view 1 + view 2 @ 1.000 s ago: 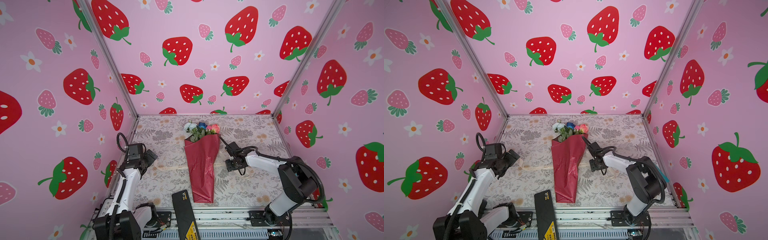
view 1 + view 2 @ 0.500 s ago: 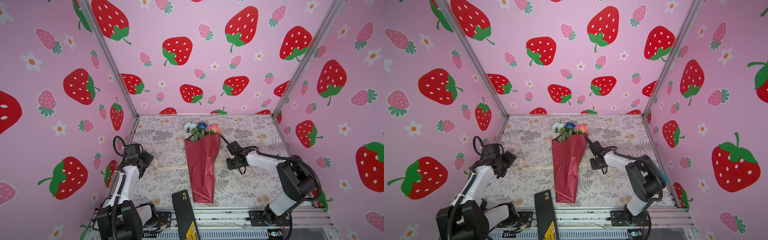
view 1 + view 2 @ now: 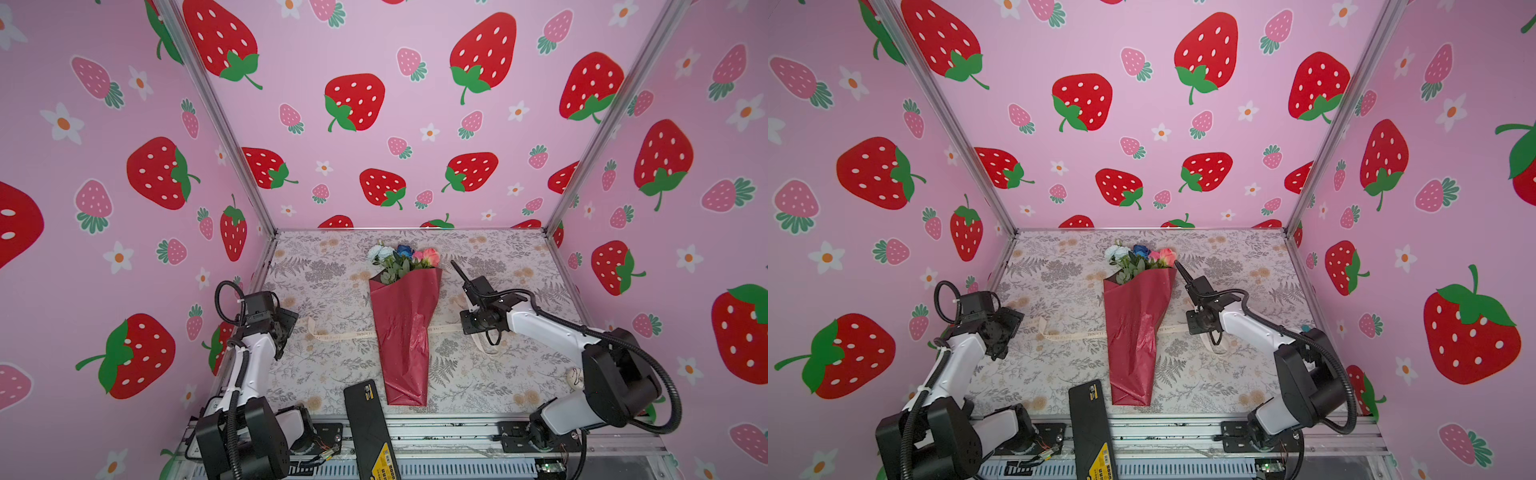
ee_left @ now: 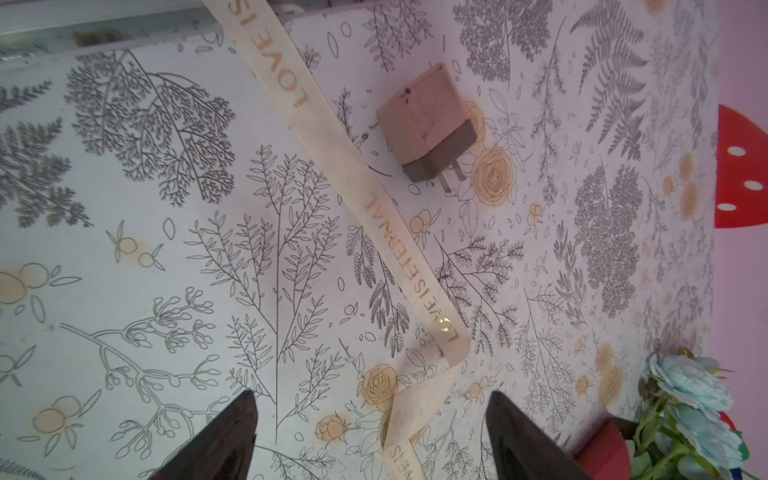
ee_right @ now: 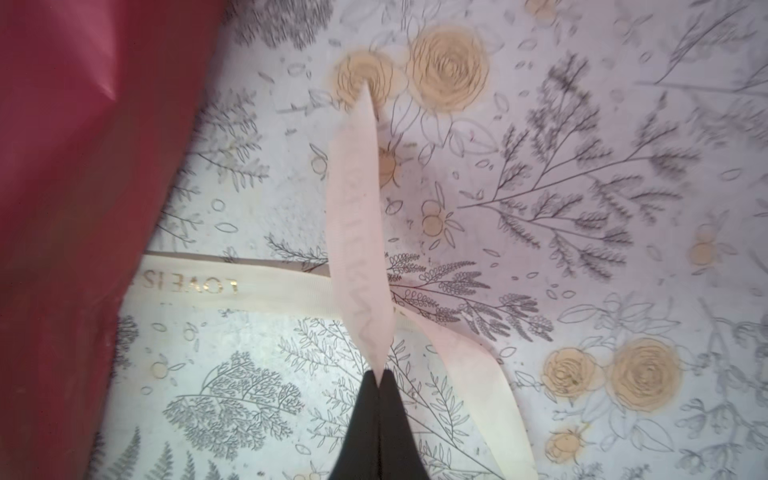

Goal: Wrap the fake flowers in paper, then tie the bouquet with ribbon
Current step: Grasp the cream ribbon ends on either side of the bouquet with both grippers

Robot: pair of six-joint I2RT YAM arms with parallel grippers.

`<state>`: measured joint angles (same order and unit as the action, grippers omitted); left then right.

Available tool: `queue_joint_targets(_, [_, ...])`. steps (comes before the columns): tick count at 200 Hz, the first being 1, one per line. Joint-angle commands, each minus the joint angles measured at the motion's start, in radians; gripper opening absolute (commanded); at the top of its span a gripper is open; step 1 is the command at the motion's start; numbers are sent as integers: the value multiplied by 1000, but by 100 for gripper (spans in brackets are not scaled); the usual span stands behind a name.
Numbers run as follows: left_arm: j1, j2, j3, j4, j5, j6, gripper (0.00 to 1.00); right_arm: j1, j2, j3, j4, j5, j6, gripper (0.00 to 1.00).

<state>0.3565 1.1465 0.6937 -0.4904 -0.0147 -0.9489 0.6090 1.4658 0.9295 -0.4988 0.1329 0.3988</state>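
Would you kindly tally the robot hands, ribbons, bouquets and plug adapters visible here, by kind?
Hands: 2 (left hand, right hand)
Ribbon: 1
Bouquet: 1
Plug adapter: 1
Total: 5

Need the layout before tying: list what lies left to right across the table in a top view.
left hand, open → ribbon, its bare left stretch → bouquet of fake flowers → right hand, shut on the ribbon.

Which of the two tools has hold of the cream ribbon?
The right tool: its tips are shut on the ribbon. The left tool stands open.
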Motion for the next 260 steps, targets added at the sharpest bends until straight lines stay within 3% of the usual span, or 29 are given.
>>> queue_joint_targets(1, [15, -14, -6, -15, -95, -63, 86, -10, -74, 26, -18, 60, -4, 0])
queue_joint_targets(65, [32, 69, 6, 46, -269, -220, 73, -18, -219, 42, 51, 143, 33, 0])
queue_joint_targets(104, [32, 197, 122, 36, -304, -174, 72, -33, -259, 51, 88, 143, 70, 0])
queue_joint_targets(196, [-78, 442, 263, 78, 32, -55, 74, -49, -272, 49, 103, 162, 103, 0])
queue_joint_targets(260, [-126, 531, 335, 1, 2, -123, 74, -54, -280, 45, 107, 235, 76, 0])
